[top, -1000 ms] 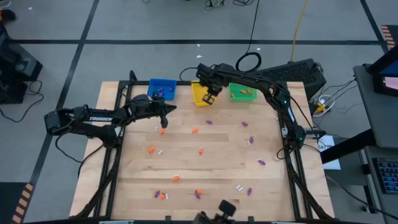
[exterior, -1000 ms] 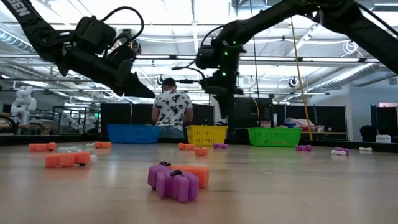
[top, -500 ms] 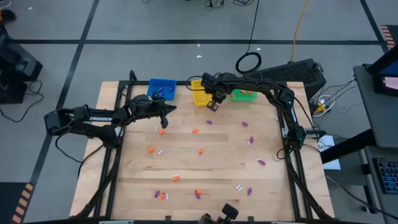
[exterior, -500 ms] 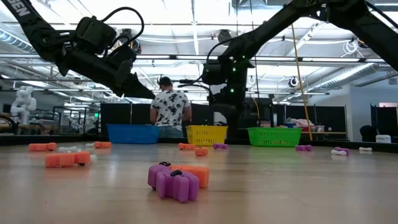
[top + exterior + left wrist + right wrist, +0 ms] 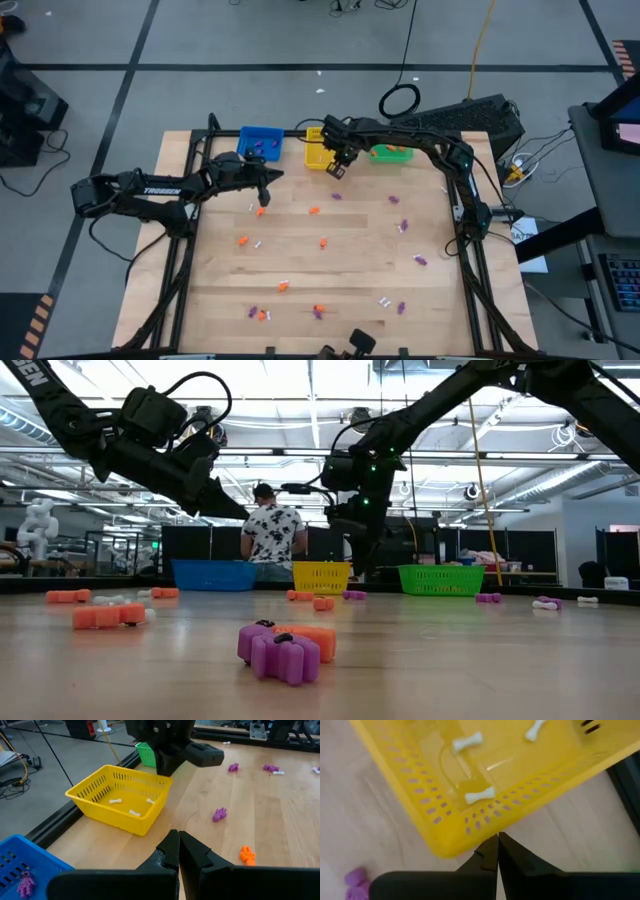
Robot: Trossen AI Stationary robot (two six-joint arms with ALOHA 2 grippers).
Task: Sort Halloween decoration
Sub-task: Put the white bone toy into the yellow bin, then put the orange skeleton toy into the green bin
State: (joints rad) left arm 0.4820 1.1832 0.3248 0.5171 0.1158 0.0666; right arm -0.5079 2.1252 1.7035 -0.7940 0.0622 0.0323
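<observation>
Tiny orange (image 5: 261, 211), purple (image 5: 336, 196) and white (image 5: 384, 300) Halloween decoration pieces lie scattered on the wooden table. At the far edge stand a blue basket (image 5: 260, 142), a yellow basket (image 5: 318, 152) holding white bones (image 5: 480, 795) and a green basket (image 5: 390, 152). My right gripper (image 5: 338, 168) is shut, low at the yellow basket's near right corner. My left gripper (image 5: 266, 178) hovers shut and empty over the table's left part, its tips (image 5: 177, 836) aimed toward the yellow basket. My right gripper has its shut fingertips (image 5: 490, 847) against the outer wall of the yellow basket, low down near a corner (image 5: 470, 842). The fingers come steeply from above at the basket's near right side. The basket stands flat on the table.
A person (image 5: 275, 540) stands beyond the table's far edge, behind the baskets. An orange and a purple piece (image 5: 285, 650) lie close to the near edge. The black frame rail (image 5: 55, 827) runs along the table's far side.
My right gripper has come down and toward the near edge, from above the yellow basket's right rim to its near right corner. The yellow basket has slid a little toward the table's left and turned slightly.
</observation>
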